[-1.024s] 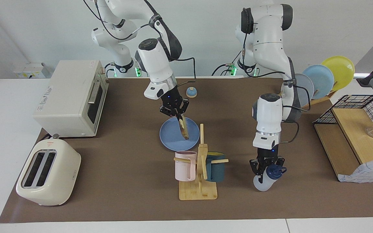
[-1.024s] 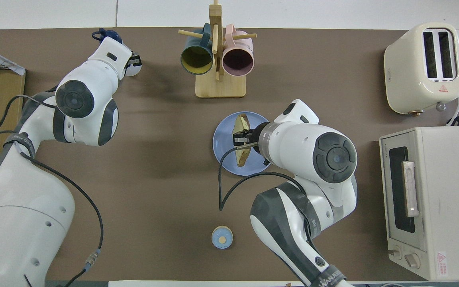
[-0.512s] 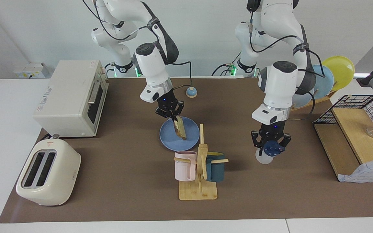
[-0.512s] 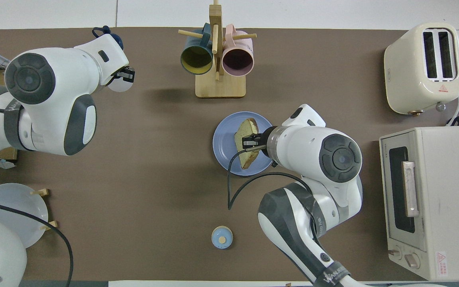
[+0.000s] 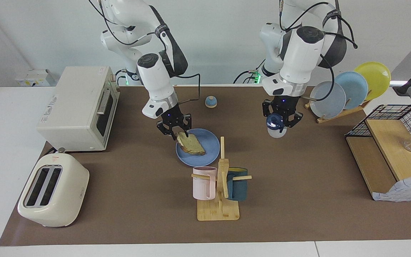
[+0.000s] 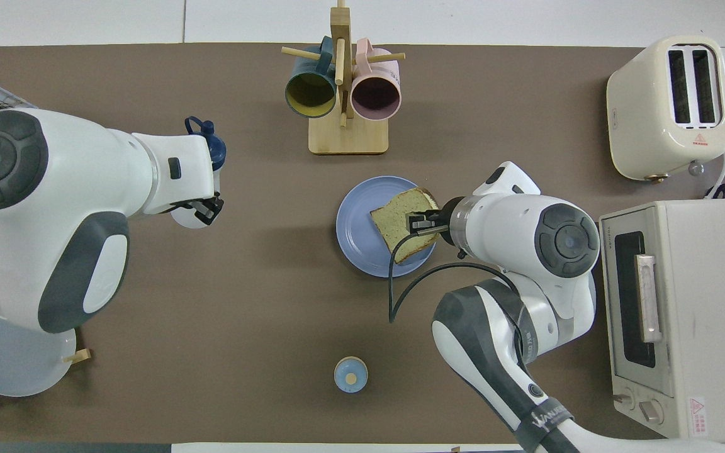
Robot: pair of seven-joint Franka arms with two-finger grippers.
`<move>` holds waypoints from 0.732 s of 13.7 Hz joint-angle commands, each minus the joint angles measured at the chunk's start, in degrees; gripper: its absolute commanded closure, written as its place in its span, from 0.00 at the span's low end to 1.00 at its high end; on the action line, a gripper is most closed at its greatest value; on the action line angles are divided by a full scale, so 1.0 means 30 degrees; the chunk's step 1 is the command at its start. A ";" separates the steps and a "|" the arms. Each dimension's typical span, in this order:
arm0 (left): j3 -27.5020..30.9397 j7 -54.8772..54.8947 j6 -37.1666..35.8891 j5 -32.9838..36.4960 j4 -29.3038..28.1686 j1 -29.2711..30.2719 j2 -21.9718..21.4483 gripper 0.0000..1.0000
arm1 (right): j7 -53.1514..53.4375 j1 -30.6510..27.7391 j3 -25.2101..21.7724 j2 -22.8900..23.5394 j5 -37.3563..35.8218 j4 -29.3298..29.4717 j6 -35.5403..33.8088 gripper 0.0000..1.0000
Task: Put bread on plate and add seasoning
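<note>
Toast [image 5: 190, 144] lies on round blue plate [image 5: 205, 157]; right jaws' state unclear, left jaws grip translucent bottle [image 5: 274, 127].

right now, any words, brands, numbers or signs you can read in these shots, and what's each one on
"WANUEK", roughly, hard to read: band on the right arm.
Red warning triangle, text under it blurred: top of the toaster.
Warning sticker, too small to read: front of the toaster oven.
Grey printed logo, illegible: top of the toaster oven, facing view.
</note>
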 commanded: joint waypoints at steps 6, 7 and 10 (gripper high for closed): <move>0.0120 0.5763 -0.3645 0.0048 -0.2114 -0.3819 -0.2553 1.00 | -0.0635 -0.0368 0.0016 -0.0282 0.1314 0.4488 -0.5615 0.00; -0.0025 0.5734 -0.3673 0.0048 -0.2466 -0.4172 -0.2759 1.00 | -0.0634 -0.0455 -0.0013 -0.0340 0.2539 0.5604 -0.8105 0.00; -0.0554 0.6373 -0.3586 0.0195 -0.2966 -0.4293 -0.3083 1.00 | -0.0401 -0.0893 -0.0101 -0.1362 0.5911 0.6582 -1.2134 0.00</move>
